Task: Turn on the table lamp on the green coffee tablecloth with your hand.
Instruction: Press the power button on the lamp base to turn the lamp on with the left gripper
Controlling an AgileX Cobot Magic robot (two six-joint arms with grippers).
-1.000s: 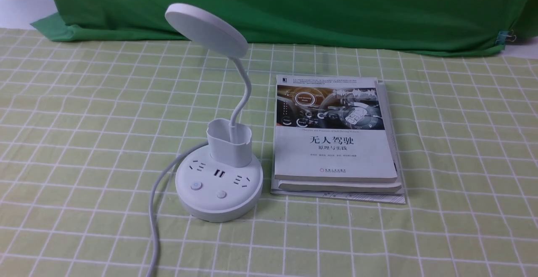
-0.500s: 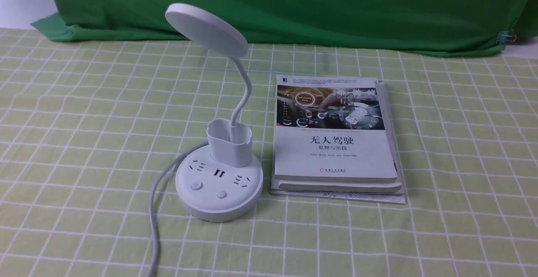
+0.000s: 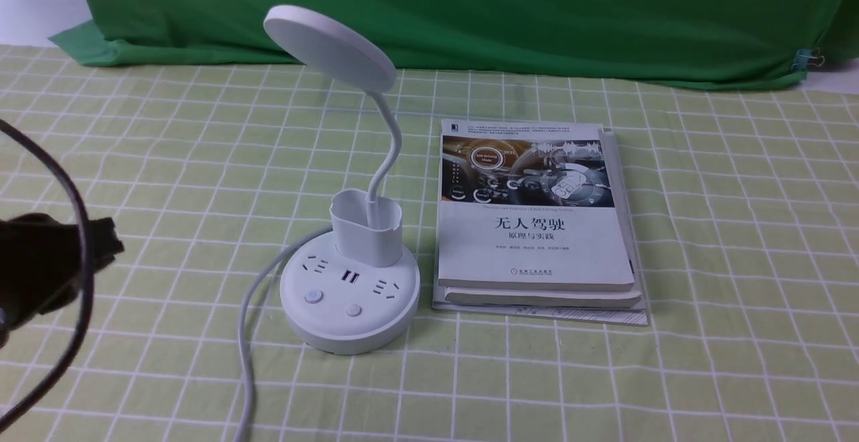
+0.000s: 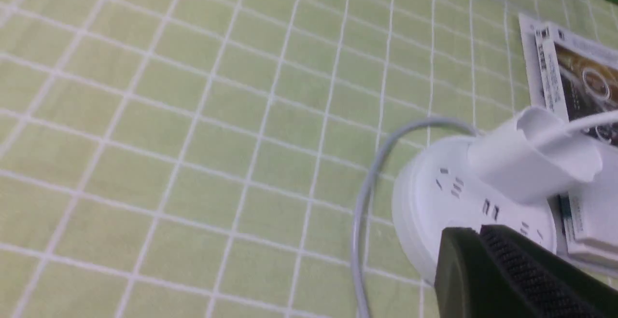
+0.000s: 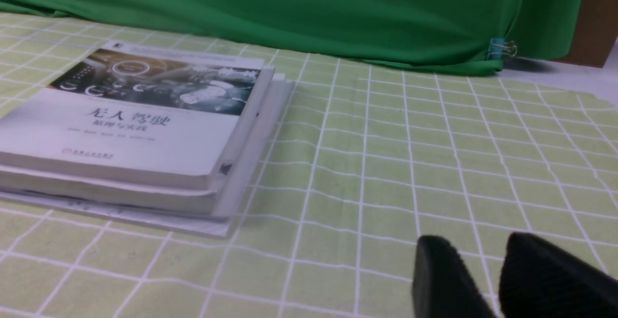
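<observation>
The white table lamp (image 3: pixel 349 294) stands on the pale green grid tablecloth (image 3: pixel 134 160), with its disc head (image 3: pixel 329 46) tilted up to the left and two buttons (image 3: pixel 313 296) on the front of the round base. My left gripper (image 3: pixel 107 247) enters at the left edge, well left of the base and apart from it. In the left wrist view its fingers are pressed together, and the gripper (image 4: pixel 475 233) is empty, with the lamp base (image 4: pixel 429 202) just beyond the tips. My right gripper (image 5: pixel 478 243) hovers low over bare cloth, its jaws slightly apart and empty.
A stack of books (image 3: pixel 537 214) lies right of the lamp, close to its base. The lamp's grey cord (image 3: pixel 251 321) runs from the base toward the front edge. A dark green backdrop cloth (image 3: pixel 470 13) hangs at the back.
My left arm and its looping cable have come into the front view at the left edge. The lamp and books have not moved.
</observation>
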